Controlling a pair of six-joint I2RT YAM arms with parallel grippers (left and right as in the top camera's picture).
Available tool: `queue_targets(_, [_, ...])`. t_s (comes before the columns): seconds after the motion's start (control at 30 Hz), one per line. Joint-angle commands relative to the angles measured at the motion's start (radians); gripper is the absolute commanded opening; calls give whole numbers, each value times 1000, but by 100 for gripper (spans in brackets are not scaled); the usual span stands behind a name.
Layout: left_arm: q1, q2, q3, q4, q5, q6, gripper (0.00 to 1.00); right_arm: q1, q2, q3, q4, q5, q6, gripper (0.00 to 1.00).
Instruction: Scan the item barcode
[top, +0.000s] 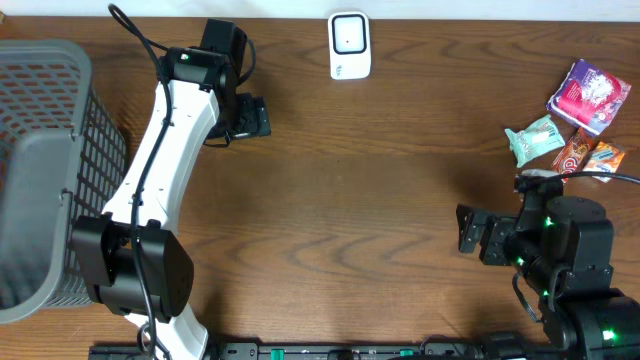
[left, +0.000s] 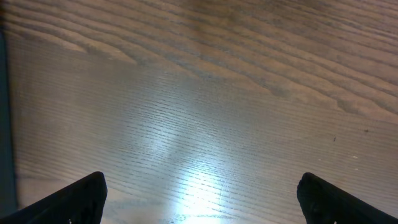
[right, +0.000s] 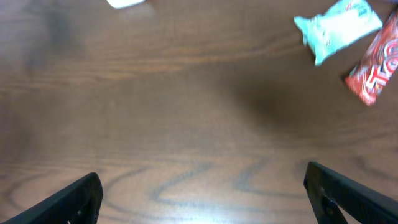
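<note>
Left gripper (top: 260, 117): released, jaws wide with nothing between them. It sits upper left of centre in the overhead view, over bare wooden table (top: 360, 180).
Right gripper (top: 466, 230): also released and empty. It is at the lower right, fingers aimed toward the centre of the frame.
Items to scan: a cluster of snack packets at the right edge, all lying on the wood and none held: purple packet (top: 590, 95), mint-green packet (top: 535, 140), red packet (top: 573, 153) and orange packet (top: 606, 157).
Scanner: a white barcode scanner (top: 350, 45) at top centre, well apart from the packets.
Basket: a grey mesh basket (top: 45, 170) fills the left edge.
Risk, double pick: the packets lie touching, so a wide pinch would likely catch two or shove a neighbour away.
Risk, failed read: the wrappers look crinkly and soft. A barcode could end up folded, under a finger, or facing away from the scanner.
Hard to see: no barcode shows on any packet. The right wrist view is blurred, cuts off the red packet at its right edge, and shows the scanner only as a white sliver at the top. The left wrist view gives only wood and glare.
</note>
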Motion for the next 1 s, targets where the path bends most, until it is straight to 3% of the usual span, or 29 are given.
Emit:
queue_targets(0.0, [5, 7, -2, -3, -8, -2, 98, 6, -5, -8, -31, -7, 16, 99])
queue_targets(0.27, [5, 7, -2, -3, -9, -2, 98, 6, -5, -8, -121, 11, 12, 99])
queue_targets(0.57, [5, 7, -2, -3, -9, -2, 98, 6, -5, -18, -45, 11, -19, 99])
queue_targets(0.7, [5, 7, -2, -3, -8, -2, 98, 1, -52, -109, 83, -21, -70, 99])
queue_targets(0.87, [5, 7, -2, -3, -9, -2, 98, -39, -206, -332, 358, -140, -212, 99])
queue_targets(0.97, [5, 7, -2, -3, -9, -2, 98, -56, -313, -486, 554, -222, -217, 99])
